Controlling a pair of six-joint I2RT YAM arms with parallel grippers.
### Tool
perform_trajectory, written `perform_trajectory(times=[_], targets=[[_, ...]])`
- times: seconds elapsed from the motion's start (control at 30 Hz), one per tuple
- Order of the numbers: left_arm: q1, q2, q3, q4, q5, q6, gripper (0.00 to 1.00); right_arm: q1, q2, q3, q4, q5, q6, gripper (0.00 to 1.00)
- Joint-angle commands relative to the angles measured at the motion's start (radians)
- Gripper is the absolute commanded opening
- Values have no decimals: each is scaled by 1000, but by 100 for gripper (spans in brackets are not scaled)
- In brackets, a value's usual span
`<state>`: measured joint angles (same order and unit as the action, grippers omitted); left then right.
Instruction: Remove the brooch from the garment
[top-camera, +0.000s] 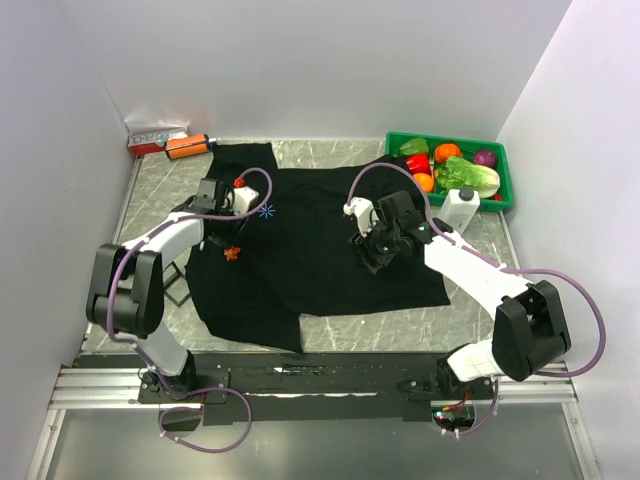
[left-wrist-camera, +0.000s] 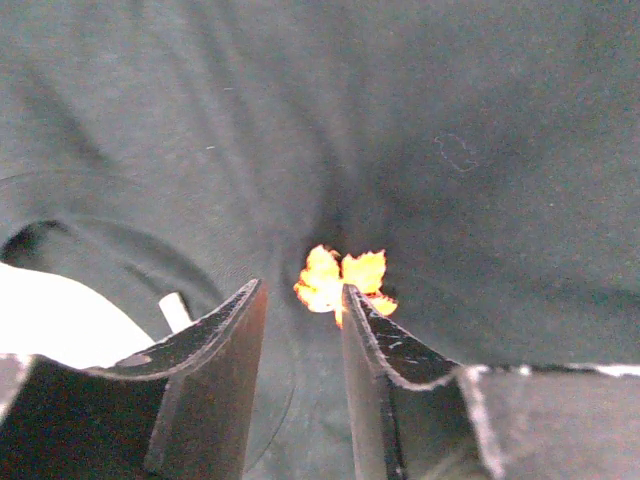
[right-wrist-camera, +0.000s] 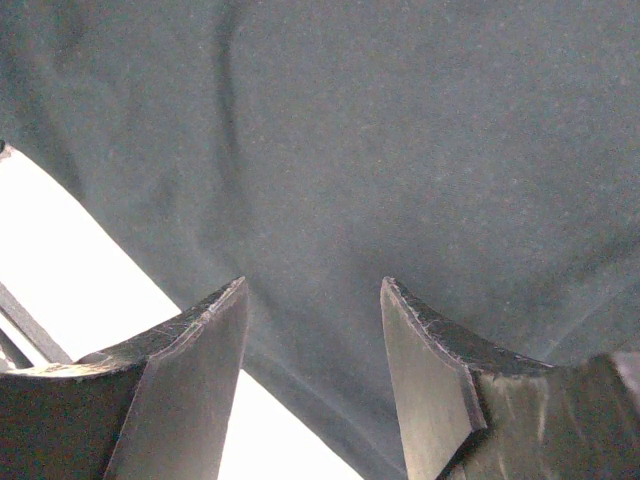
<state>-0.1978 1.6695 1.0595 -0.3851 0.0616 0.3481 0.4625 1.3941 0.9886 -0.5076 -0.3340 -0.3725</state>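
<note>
so the garment (top-camera: 330, 240) lies spread across the middle of the table (top-camera: 340, 330), the brooch (top-camera: 232, 253) sits on its left part right off the left gripper (left-wrist-camera: 301, 288) tips, the right gripper (right-wrist-camera: 312, 283) is over its right part, and a bin (top-camera: 445, 138) sits far right with a bottle (top-camera: 461, 210) just in front

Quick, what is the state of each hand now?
Left hand: open, brooch just ahead, not gripped.
Right hand: open, nothing held, over the garment.
</note>
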Motion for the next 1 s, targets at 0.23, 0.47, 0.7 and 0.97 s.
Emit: perform_trajectory(times=[0.23, 0.47, 0.7, 0.97], targets=[[-2, -88, -39, -29, -52, -77, 49, 2, 32, 42, 43, -19, 6, 63], [-12, 10, 31, -52, -25, -143, 60, 8, 51, 62, 40, -31, 15, 63], [-11, 90, 76, -72, 29, -162, 53, 8, 42, 53, 40, -28, 12, 63], [-11, 116, 62, -72, 14, -181, 51, 8, 43, 45, 40, -33, 12, 63]])
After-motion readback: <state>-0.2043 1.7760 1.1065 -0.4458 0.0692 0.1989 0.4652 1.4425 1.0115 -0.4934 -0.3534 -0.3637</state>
